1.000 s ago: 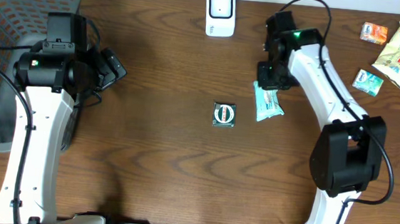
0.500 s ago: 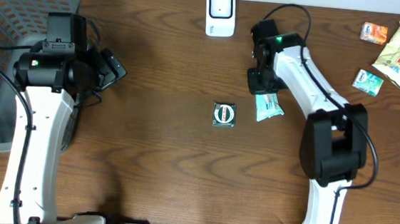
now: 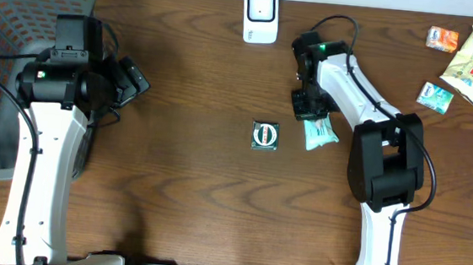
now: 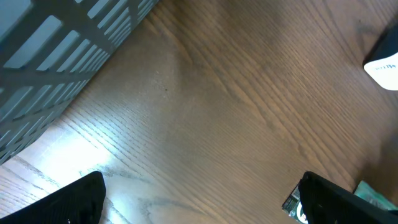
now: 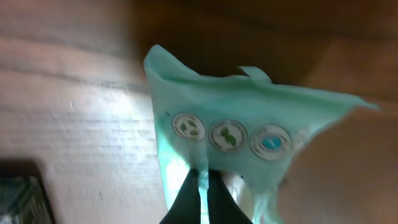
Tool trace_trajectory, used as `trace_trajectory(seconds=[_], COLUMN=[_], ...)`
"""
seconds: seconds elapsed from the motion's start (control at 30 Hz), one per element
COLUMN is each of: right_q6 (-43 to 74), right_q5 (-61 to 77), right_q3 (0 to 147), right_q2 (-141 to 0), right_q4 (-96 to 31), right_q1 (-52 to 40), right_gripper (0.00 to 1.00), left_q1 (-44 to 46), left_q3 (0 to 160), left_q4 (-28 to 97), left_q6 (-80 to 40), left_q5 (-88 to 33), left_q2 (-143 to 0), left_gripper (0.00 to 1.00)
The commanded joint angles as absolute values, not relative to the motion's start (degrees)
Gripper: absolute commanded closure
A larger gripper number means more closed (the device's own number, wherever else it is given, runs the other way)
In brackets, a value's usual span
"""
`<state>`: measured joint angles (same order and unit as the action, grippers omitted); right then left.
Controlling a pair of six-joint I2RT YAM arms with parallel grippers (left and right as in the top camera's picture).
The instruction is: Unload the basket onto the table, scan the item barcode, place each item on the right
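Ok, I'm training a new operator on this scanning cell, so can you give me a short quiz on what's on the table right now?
1. True or false: the right gripper is shut on the teal packet.
2. Which thing lies nearest that packet in the overhead view? A, the white scanner; B, the small dark square item; C, the yellow snack bag.
3. Fill in: the left gripper, beside the grey basket, is ___ and holds nothing.

Key: 1 true; 2 B; 3 open.
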<state>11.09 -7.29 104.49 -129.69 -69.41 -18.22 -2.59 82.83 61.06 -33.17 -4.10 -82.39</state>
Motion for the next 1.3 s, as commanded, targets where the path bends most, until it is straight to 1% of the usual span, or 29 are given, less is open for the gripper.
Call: trace_trajectory(seconds=[0.0, 0.1, 0.13, 0.27, 0.4, 0.5, 0.57, 0.73, 0.83, 0.97, 1.1, 1.13, 1.27], right_q6=[11.07, 10.35, 10.41, 10.46, 10.5, 10.61, 10.66, 10.68, 10.72, 10.66, 10.63, 10.63, 10.55], right_q5=[-7.64, -7.86, -8.27, -11.53, -11.64, -11.35, -9.43, -9.06, -9.06, -9.65, -10.2, -10.17, -9.96], right_q3=[108.22, 108.66, 108.66, 108.18, 104.9, 101.03, 96.49, 89.3, 87.68, 90.63, 100.88, 103.02, 110.0], right_q2=[-125.86, -122.96, -122.61, -122.52, -122.54, -122.54, -122.54, -122.54, -122.54, -122.48, -122.45, -122.45, -122.45], right_q4=[-71.18, -71.64, -71.66, -72.47, -71.05, -67.99, -63.55, -56.25, -54.43, -56.6, -64.71, -66.48, -72.95], right_q1=[-17.89, -17.89, -17.89, -17.74, -17.15, -16.82, -16.82, -16.8, -16.82, -16.47, -15.18, -14.94, -14.37], right_gripper=[0.97, 0.87, 0.86, 0.84, 0.82, 0.81, 0.77, 0.76, 0.82, 0.84, 0.8, 0.78, 0.76], left_q1=[-2.87, -2.87, -2.87, -2.87, -2.87, -2.87, -2.87, -2.87, -2.87, -2.87, -2.87, -2.87, -2.87], left_q3=[82.76, 82.76, 82.76, 82.76, 82.76, 82.76, 82.76, 82.76, 82.76, 82.76, 82.76, 82.76, 82.76], left_q4=[61.06, 61.04, 61.06, 61.06, 61.06, 61.06, 61.06, 61.04, 61.06, 61.04, 61.06, 61.06, 61.06], left_q6=[-33.23, -33.23, -33.21, -33.21, -33.23, -33.21, -33.23, -33.23, -33.23, -33.23, -33.21, -33.23, -33.23], left_q5=[-3.38, -3.38, -3.38, -3.38, -3.38, -3.38, -3.38, -3.38, -3.38, -3.38, -3.38, -3.38, -3.38], left_q2=[-82.41, -82.41, -82.43, -82.43, -82.41, -82.43, -82.43, -82.41, -82.43, -82.43, -82.43, -82.41, -82.43], left_gripper=[0.02, 0.02, 0.02, 0.02, 0.02, 0.02, 0.02, 0.02, 0.02, 0.02, 0.02, 0.02, 0.02])
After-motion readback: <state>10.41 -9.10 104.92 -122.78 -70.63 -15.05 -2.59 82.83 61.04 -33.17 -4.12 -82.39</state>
